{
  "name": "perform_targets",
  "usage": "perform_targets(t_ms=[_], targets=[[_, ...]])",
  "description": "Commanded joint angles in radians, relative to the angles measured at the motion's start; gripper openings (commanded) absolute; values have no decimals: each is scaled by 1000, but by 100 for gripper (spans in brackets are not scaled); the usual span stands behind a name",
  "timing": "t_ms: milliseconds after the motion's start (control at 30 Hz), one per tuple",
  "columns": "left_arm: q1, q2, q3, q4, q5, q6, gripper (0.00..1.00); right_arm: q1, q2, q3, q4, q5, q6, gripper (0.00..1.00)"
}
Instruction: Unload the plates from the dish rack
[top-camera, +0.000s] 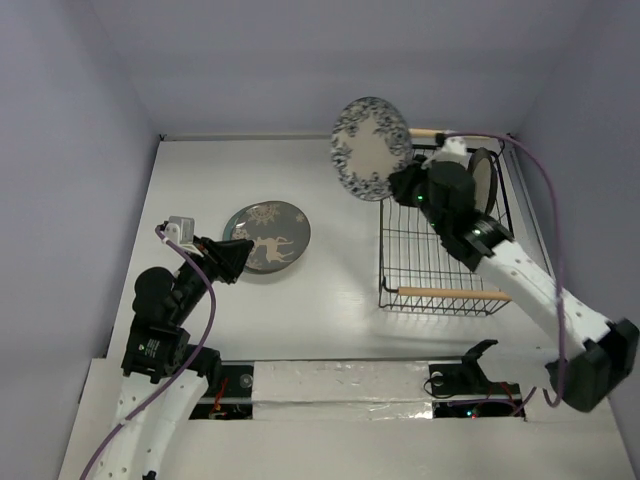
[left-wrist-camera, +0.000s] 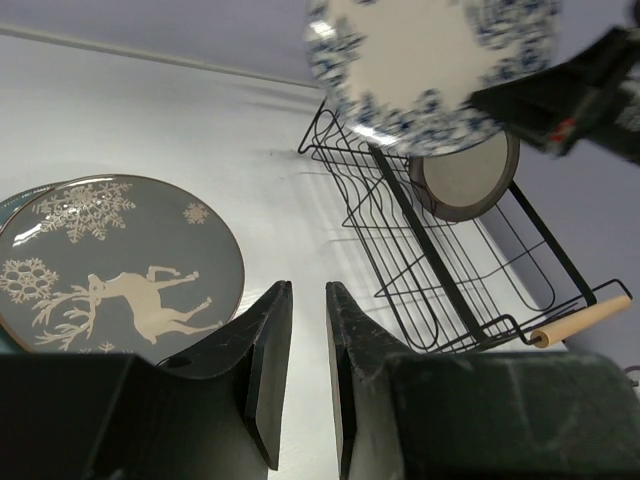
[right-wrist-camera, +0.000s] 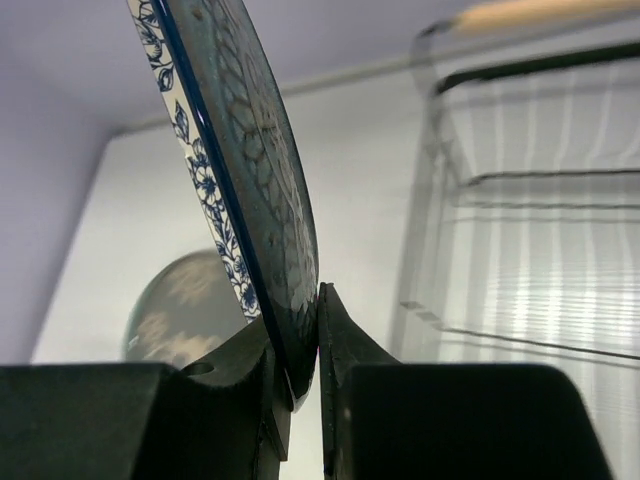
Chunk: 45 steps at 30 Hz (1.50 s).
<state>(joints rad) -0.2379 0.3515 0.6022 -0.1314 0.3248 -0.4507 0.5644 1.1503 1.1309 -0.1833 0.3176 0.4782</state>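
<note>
My right gripper (top-camera: 405, 186) (right-wrist-camera: 320, 300) is shut on the lower rim of a white plate with a dark floral pattern (top-camera: 372, 148) (left-wrist-camera: 430, 60) (right-wrist-camera: 240, 180). It holds the plate upright in the air over the far left corner of the black wire dish rack (top-camera: 440, 262) (left-wrist-camera: 430, 270) (right-wrist-camera: 520, 250). A brown-rimmed cream plate (top-camera: 484, 180) (left-wrist-camera: 465, 178) stands on edge in the rack's far end. A grey-brown plate with a pale deer pattern (top-camera: 268, 236) (left-wrist-camera: 110, 270) lies flat on the table, over a teal one (left-wrist-camera: 8, 202). My left gripper (top-camera: 242, 257) (left-wrist-camera: 308, 288) hovers at its near edge, slightly open and empty.
The rack has wooden rod handles, one near (top-camera: 452, 294) (left-wrist-camera: 585, 322) and one far (top-camera: 425, 132). Grey-lavender walls close the table at the back and on both sides. A purple cable (top-camera: 545, 190) loops over the right arm.
</note>
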Motion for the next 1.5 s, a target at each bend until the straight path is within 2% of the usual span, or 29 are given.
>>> perform_targets(t_ms=[0, 233, 400, 533, 767, 867, 900, 1033, 1100, 1167, 1200, 1300, 1467], targets=[[8, 7, -5, 52, 0, -3, 18, 69, 121, 10, 336, -218, 153, 0], [8, 6, -4, 52, -3, -3, 18, 130, 380, 36, 582, -469, 325, 0], [8, 6, -4, 52, -1, -3, 18, 172, 521, 78, 597, -499, 391, 0], [8, 4, -4, 52, 0, -3, 18, 193, 655, 96, 648, -549, 439, 6], [8, 1, -4, 53, 2, -3, 18, 213, 741, 121, 667, -581, 481, 12], [8, 1, -5, 53, 3, -3, 18, 224, 749, 132, 636, -572, 470, 23], [8, 0, -4, 53, 3, -2, 18, 233, 747, 135, 624, -568, 459, 30], [8, -3, -5, 52, 3, -3, 18, 252, 744, 155, 532, -535, 406, 38], [8, -3, -5, 53, 5, -2, 18, 264, 738, 147, 498, -529, 383, 49], [8, -3, -5, 52, 3, -2, 18, 275, 727, 139, 472, -546, 369, 55], [8, -3, -4, 52, 5, -3, 18, 275, 723, 139, 452, -542, 344, 64], [8, -6, -2, 50, 2, -2, 18, 285, 691, 142, 363, -499, 295, 77], [8, -9, -2, 52, 2, -2, 18, 305, 628, 122, 247, -462, 206, 83]])
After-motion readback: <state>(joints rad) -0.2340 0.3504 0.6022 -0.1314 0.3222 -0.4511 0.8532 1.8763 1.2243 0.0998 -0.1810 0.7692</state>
